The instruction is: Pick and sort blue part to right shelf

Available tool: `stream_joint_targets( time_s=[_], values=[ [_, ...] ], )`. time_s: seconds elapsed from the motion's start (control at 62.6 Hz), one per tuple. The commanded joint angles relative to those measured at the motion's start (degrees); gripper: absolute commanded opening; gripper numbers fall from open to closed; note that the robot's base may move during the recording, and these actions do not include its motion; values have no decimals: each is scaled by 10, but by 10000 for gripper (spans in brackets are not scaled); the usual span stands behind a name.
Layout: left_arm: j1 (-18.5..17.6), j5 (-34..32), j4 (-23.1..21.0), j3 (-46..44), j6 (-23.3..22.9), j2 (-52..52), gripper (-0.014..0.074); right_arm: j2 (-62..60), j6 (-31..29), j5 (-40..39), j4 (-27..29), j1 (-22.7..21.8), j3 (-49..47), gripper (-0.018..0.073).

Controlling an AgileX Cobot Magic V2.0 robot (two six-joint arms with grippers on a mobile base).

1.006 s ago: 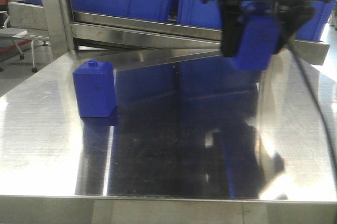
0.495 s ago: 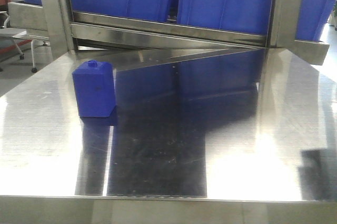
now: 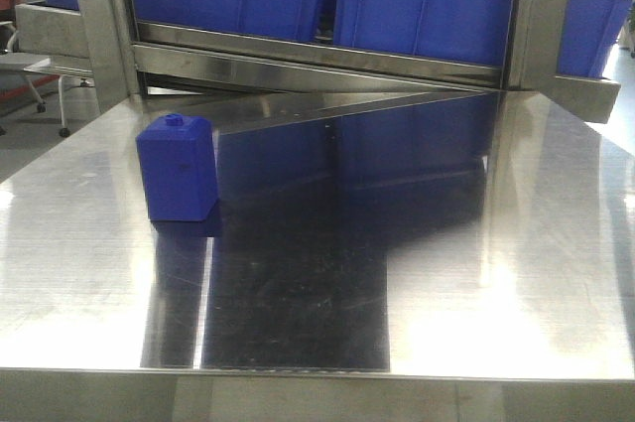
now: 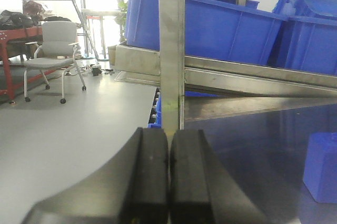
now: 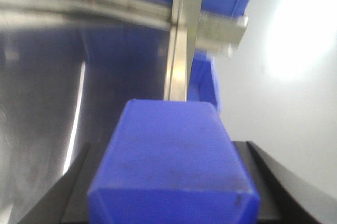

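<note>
1. In the left wrist view, a grey office chair on castors [image 4: 52, 50] stood on the floor far to the left, well apart from the rack.
2. The left gripper [image 4: 168, 176] was closed. Its 2 black padded fingers [image 4: 147, 171] were pressed flat against each other with nothing between them.
3. A blue block-shaped plastic part with a small knob on top [image 3: 179, 169] stood upright on the left half of the shiny stainless-steel table [image 3: 476, 293], touching neither gripper. The same part [image 4: 321, 168] showed at the right edge of the left wrist view.
4. Behind the table, large blue plastic bins [image 3: 427, 5] sat side by side on a sloping steel shelf rail [image 3: 298, 60]. A left steel upright post [image 3: 99, 25] and a right steel upright post [image 3: 531, 15] framed them.
5. The right gripper [image 5: 171, 203] was clamped on a second blue block-shaped plastic part [image 5: 174, 150]. Its black side fingers [image 5: 73, 192] were spread to the block's width and pressed against its 2 flanks.
6. That held block pointed toward a blurred steel post [image 5: 181, 50] with blue plastic behind it. The right wrist view did not show whether the block hung over the table or past its edge.
</note>
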Motion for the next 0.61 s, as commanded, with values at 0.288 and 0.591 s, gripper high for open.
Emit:
stream_joint_targets(
  time_s=[0.288, 0.591],
  values=[
    [0, -46, 0, 13, -6, -12, 123, -169, -6, -49, -9, -4, 3, 428],
    [0, -46, 0, 13, -6, -12, 123, -170, -6, -50, -9, -4, 3, 428]
  ],
)
